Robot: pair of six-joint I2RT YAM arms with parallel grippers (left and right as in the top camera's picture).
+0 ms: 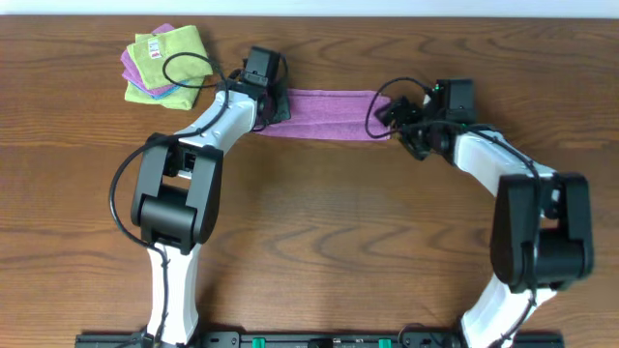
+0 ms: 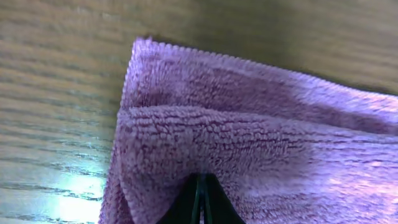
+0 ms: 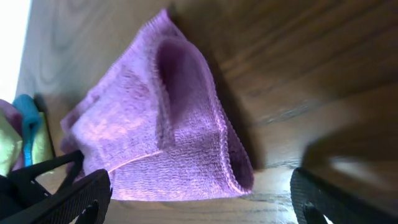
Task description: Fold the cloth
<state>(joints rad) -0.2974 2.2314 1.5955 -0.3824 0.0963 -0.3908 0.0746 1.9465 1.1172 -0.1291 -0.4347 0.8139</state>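
My left jaws pinch the folded lilac microfibre cloth (image 1: 329, 114) near the far edge of the bench (image 1: 319, 232); my right jaws stand wide at its other end.

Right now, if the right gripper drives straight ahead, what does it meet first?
Most likely the cloth: its folded end lies directly ahead of the open right gripper, in line with the gap between its fingers. It is very near.

Cloth stack (image 1: 166, 60), lime-green topmost, wooden table (image 1: 329, 232)

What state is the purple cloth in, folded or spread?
Folded. The cloth lies as a narrow strip, and both wrist views show doubled layers.
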